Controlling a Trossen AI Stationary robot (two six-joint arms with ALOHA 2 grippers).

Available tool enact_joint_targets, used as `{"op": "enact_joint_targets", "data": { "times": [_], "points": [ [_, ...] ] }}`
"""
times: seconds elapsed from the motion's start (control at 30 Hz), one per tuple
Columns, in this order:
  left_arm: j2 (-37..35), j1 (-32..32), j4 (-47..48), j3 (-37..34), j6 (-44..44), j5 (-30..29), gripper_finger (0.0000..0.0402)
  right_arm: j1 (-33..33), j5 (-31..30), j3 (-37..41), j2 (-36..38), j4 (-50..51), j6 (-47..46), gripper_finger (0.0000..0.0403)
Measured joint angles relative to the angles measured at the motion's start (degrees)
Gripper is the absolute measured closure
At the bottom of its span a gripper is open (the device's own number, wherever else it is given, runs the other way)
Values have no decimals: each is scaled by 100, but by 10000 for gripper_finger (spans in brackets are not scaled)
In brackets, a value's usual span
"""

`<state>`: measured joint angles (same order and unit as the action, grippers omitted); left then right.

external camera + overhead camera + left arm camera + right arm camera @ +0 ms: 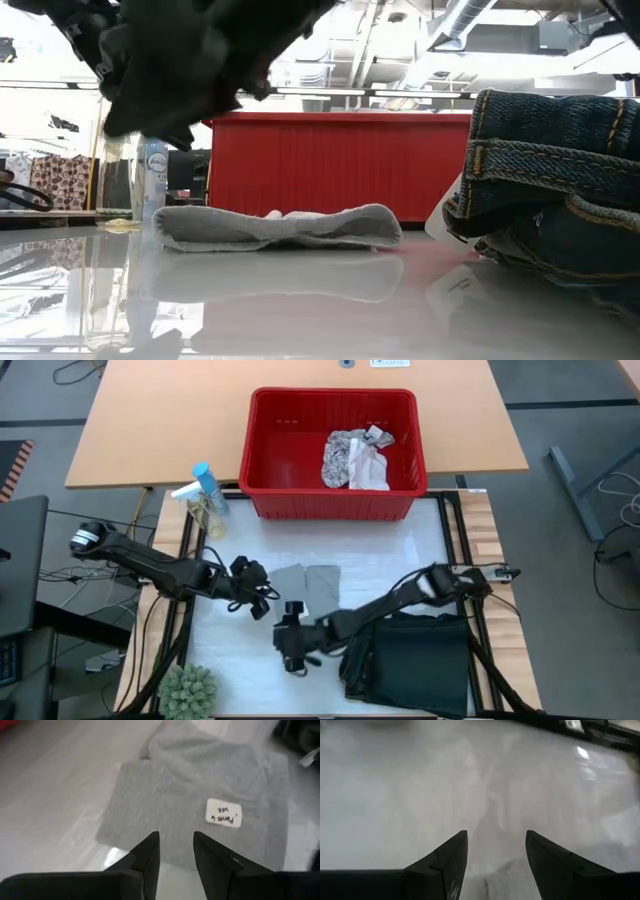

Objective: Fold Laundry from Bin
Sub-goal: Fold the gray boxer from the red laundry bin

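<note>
**Meanwhile, grey cloth half folded**

From above, I saw the grey cloth [306, 584] on the worktop [400, 550] between both arms, the bin [333, 408] beyond. My left wrist showed the left gripper [176, 851] narrowly parted, empty, at the cloth's edge. My right gripper [496, 851] was part open over bare worktop. Next, I judged, pinch that edge and fold.

A red rectangular plastic bin [333, 453] with slotted sides is sitting at the far edge of the white worktop [380, 550], holding a white-grey patterned cloth [354, 458]. A small folded grey cloth [307, 584] is lying mid-worktop. The left gripper [262, 602] is hovering just beside it; the right gripper [292, 648] is reaching across near a folded dark garment [410, 660]. A spray bottle [206, 495] is standing left of the bin, a green plant [188, 691] at the near corner.
</note>
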<state>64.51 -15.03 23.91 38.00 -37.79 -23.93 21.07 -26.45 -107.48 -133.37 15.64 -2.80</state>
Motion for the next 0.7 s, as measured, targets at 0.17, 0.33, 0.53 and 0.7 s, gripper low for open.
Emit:
{"op": "enact_joint_targets", "data": {
  "times": [0.17, 0.33, 0.53, 0.7],
  "points": [
    [-253, 0, 289, 0, -17, -64, 294, 16, -345, -975, -757, 1091, -664, 179],
    [-269, -2, 382, 0, 8, -81, 294, -22, -364, -1612, -1203, 2336, -1654, 179],
    [-249, -2, 349, 0, 120, -242, 294, -56, -343, -1650, -1167, 2829, -2244, 227],
    [-249, -2, 354, 0, 123, -392, 294, -131, -339, -1630, -1003, 3294, -2607, 376]
  ]
}}
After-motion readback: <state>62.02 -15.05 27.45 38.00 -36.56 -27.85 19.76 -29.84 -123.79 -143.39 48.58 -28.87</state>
